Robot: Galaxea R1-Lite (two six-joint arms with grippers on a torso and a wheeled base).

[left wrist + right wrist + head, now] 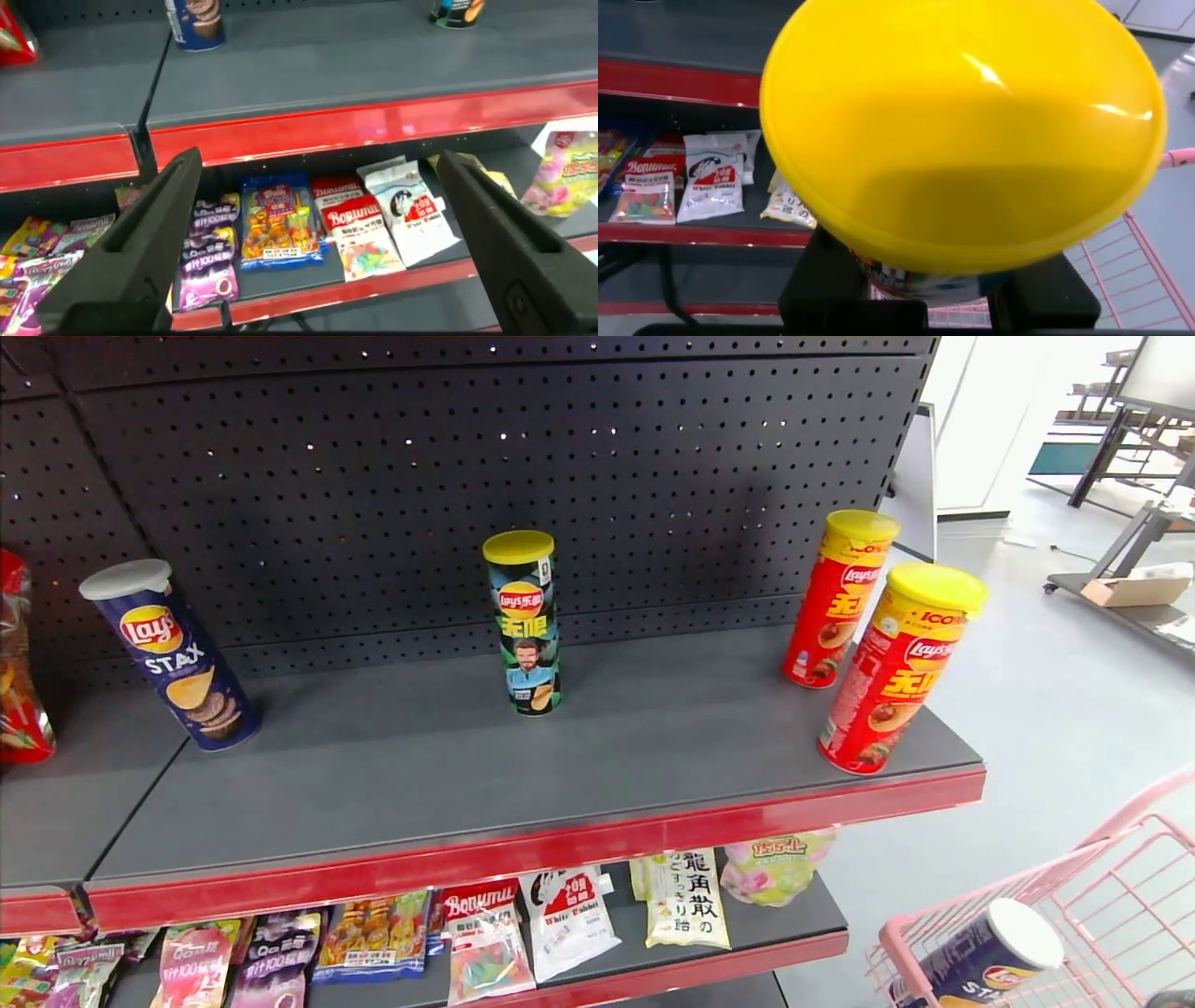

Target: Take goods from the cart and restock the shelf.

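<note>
A chip can with a yellow lid (pixel 962 131) stands right before the right wrist camera, my right gripper (pixel 934 291) shut around its body just under the lid. My left gripper (pixel 318 243) hangs open and holds nothing, facing the red front edge of the shelf (pixel 374 117). On the grey shelf (pixel 523 775) stand a navy can (pixel 173 653) at the left, a dark green can (pixel 525 621) in the middle and two red cans (pixel 838 597) (pixel 901 667) at the right end. The pink cart (pixel 1102 896) at lower right holds a navy can (pixel 990 957) lying on its side.
Snack bags (pixel 485 933) fill the lower shelf under the red lip. A red bag (pixel 14 663) sits at the far left of the upper shelf. Wide bare stretches lie between the cans. Open grey floor (pixel 1046 728) spreads to the right of the shelf.
</note>
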